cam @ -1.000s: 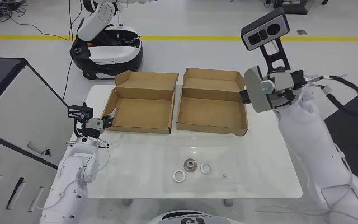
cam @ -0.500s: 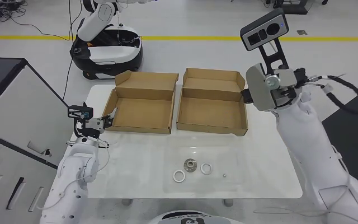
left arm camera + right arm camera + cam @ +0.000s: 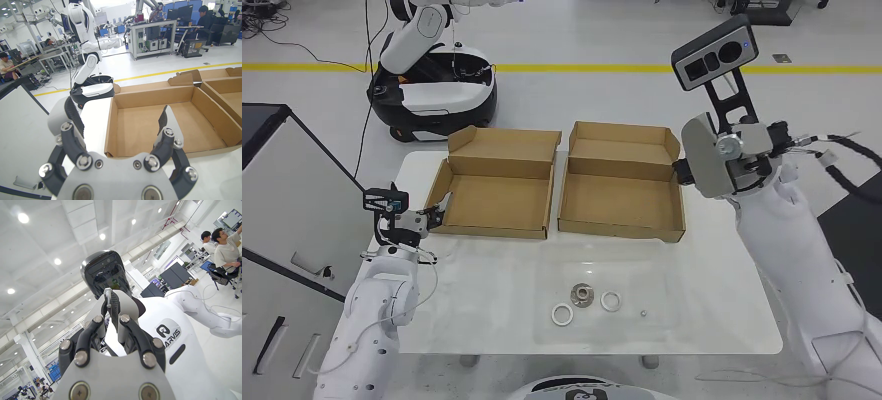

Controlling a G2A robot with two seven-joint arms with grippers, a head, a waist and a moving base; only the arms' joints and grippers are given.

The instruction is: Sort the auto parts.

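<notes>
Near the table's front edge lie a white ring (image 3: 562, 315), a metal hub (image 3: 582, 295), a second white ring (image 3: 610, 300) and a tiny part (image 3: 644, 311). Two open cardboard boxes stand behind them, the left box (image 3: 497, 195) and the right box (image 3: 622, 200), both empty. My right gripper (image 3: 725, 150) is raised beside the right box's right end, turned upward, and shut on a silver bolt (image 3: 108, 298). My left gripper (image 3: 118, 109) is open and holds nothing, just off the left box's (image 3: 151, 121) left wall.
The white table (image 3: 702, 300) has bare room around the parts and to the right. Another white robot (image 3: 437, 80) stands on the floor behind the table. A grey cabinet (image 3: 282, 200) borders the table's left side.
The right gripper with the bolt turned slightly between the earliest frame and the one after it, then held still. The left arm and the parts have not moved.
</notes>
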